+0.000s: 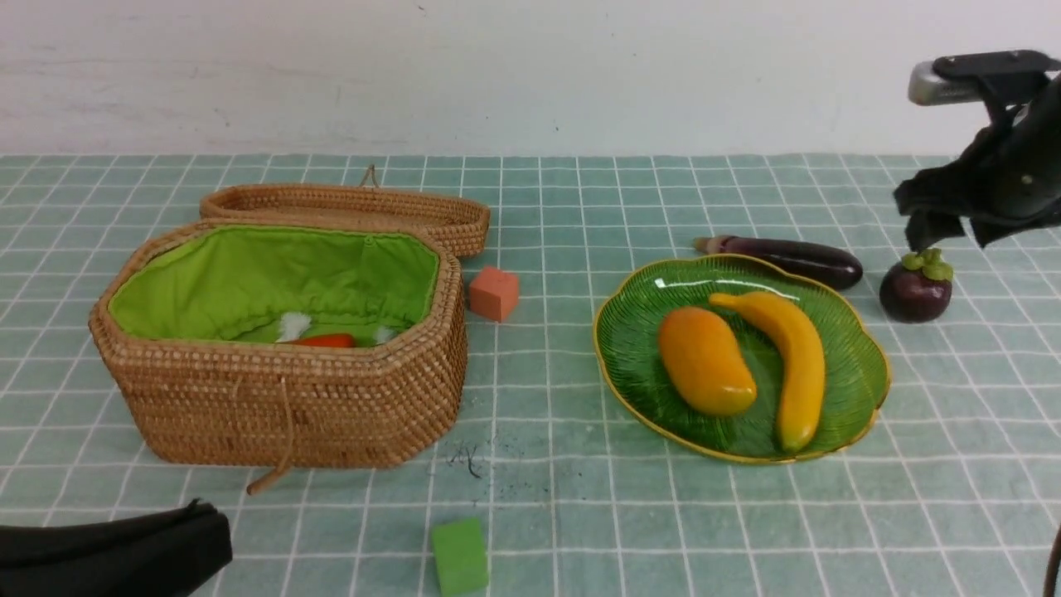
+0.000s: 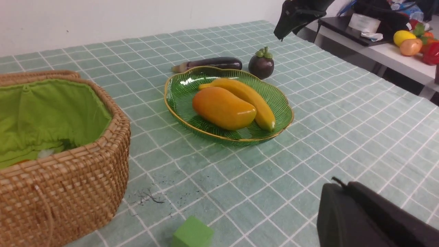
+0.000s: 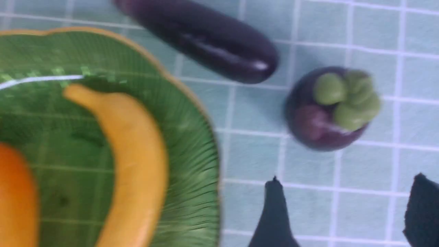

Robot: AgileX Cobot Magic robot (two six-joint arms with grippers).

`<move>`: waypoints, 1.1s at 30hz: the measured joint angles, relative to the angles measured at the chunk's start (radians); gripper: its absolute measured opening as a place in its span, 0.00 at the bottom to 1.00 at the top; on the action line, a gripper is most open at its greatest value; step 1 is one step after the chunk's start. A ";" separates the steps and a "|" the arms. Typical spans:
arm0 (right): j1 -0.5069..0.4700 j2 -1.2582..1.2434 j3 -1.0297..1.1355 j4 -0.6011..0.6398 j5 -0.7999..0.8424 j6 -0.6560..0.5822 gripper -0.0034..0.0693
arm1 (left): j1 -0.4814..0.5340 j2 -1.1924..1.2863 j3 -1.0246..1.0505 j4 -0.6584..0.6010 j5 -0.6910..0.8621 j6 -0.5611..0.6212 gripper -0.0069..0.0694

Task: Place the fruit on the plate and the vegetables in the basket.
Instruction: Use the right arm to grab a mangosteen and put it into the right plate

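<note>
**Holdings on your table, green checked cloth (image 1: 580, 207):**

1. Basket (image 1: 290, 398): on your left, open, with the green lining showing. Its woven lid (image 1: 356, 207) lies back behind it. Inside, low against the near wall, you see an orange sliver of the carrot (image 1: 325, 340). Whitish bits of other contents show beside it.
2. Plate (image 1: 630, 348): right of centre, well apart from the basket. It holds two fruit, the mango (image 1: 704, 361) and the banana (image 1: 792, 365), which lie side by side with the banana on the right.
3. Eggplant (image 1: 787, 259): on the cloth just behind the plate's far rim, lying crosswise and outside both containers.
4. Mangosteen (image 1: 915, 286): on the cloth just to the right of the plate and near the eggplant's rounded end. It stands upright with its leafy cap on top and is not on the plate.
5. Orange cube (image 1: 494, 293): on the cloth between basket and plate, close to the basket.
6. Green cube (image 1: 460, 555): on the cloth at the near edge, in front of the basket.

**Your arms:**

- Right gripper (image 1: 949, 232): hangs above the mangosteen. In the right wrist view its fingers (image 3: 274, 212) are spread wide with only cloth between them, and the fruit lies just beyond the tips, untouched.
- Left gripper (image 1: 116, 547): raised at the near left corner, in front of the basket. Only its dark body shows, but it is pressed together.
</note>
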 joint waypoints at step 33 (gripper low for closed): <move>-0.115 0.417 -0.342 0.199 0.105 -0.035 0.85 | 0.000 0.000 0.000 -0.009 -0.103 0.000 0.10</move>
